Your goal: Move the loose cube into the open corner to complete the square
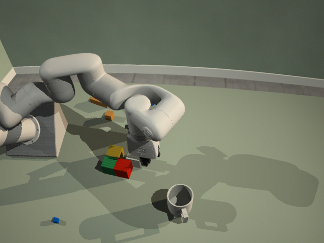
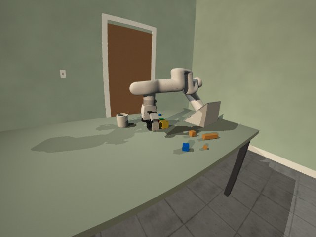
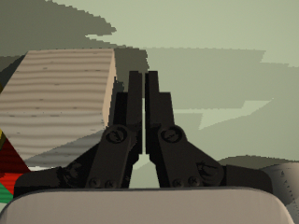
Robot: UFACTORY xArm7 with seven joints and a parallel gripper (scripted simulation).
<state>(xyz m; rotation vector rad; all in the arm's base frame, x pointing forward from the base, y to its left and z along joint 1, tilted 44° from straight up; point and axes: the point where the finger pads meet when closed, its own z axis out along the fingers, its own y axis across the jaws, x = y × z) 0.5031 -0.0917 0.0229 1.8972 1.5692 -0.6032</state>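
A yellow cube point(image 1: 115, 151) point(image 2: 164, 124), a green cube point(image 1: 108, 164) and a red cube point(image 1: 123, 167) point(image 3: 9, 159) form an L on the table. The loose grey-beige cube point(image 1: 133, 160) point(image 2: 155, 125) point(image 3: 59, 96) lies right beside the red cube, at the open corner behind it. I cannot tell whether its faces sit flush. My gripper point(image 1: 145, 161) point(image 2: 148, 125) point(image 3: 143, 89) is shut and empty, low at the table. Its fingers rest along the loose cube's side, the one facing away from the other cubes.
A grey mug point(image 1: 179, 200) point(image 2: 122, 119) stands in front of the cubes. Orange blocks point(image 1: 109, 115) point(image 2: 192, 133) point(image 2: 210, 136) and a blue cube point(image 1: 55, 220) point(image 2: 185, 146) lie scattered. The arm's wedge-shaped base point(image 1: 52, 130) point(image 2: 204, 114) stands at the table's end.
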